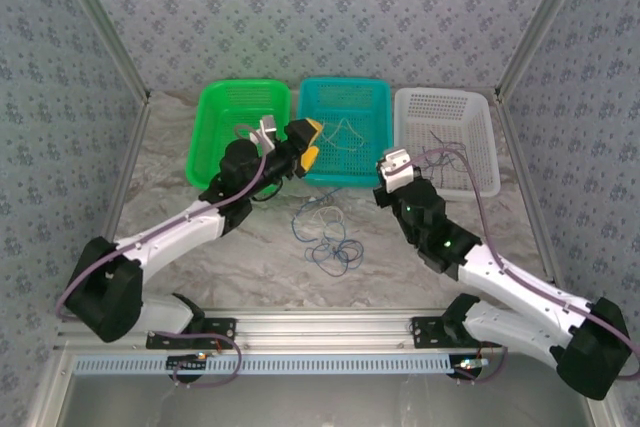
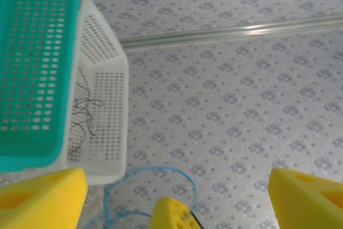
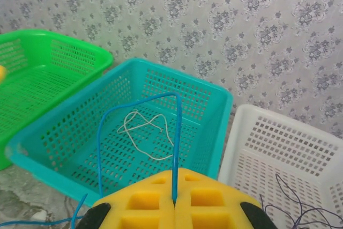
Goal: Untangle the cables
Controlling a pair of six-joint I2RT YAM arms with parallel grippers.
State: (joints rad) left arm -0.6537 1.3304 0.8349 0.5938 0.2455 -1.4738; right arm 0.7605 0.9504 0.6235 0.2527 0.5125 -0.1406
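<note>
A tangle of thin blue and white cables (image 1: 328, 237) lies on the table in front of the baskets. My right gripper (image 3: 175, 203) is shut on a blue cable (image 3: 176, 132), which arches up from the yellow pads and drops down to the left. In the top view the right gripper (image 1: 388, 179) sits by the teal basket's near right corner. My left gripper (image 1: 308, 142) hovers at that basket's left edge. Its yellow fingers (image 2: 45, 194) stand wide apart with nothing held. The left gripper (image 2: 177, 179) looks onto a blue loop (image 2: 161, 169).
Three baskets line the back: green (image 1: 240, 97), teal (image 1: 345, 82) with a white cable (image 3: 142, 127) inside, and white (image 1: 445, 94) holding a thin dark cable (image 2: 83, 108). Patterned walls and metal posts close in the table.
</note>
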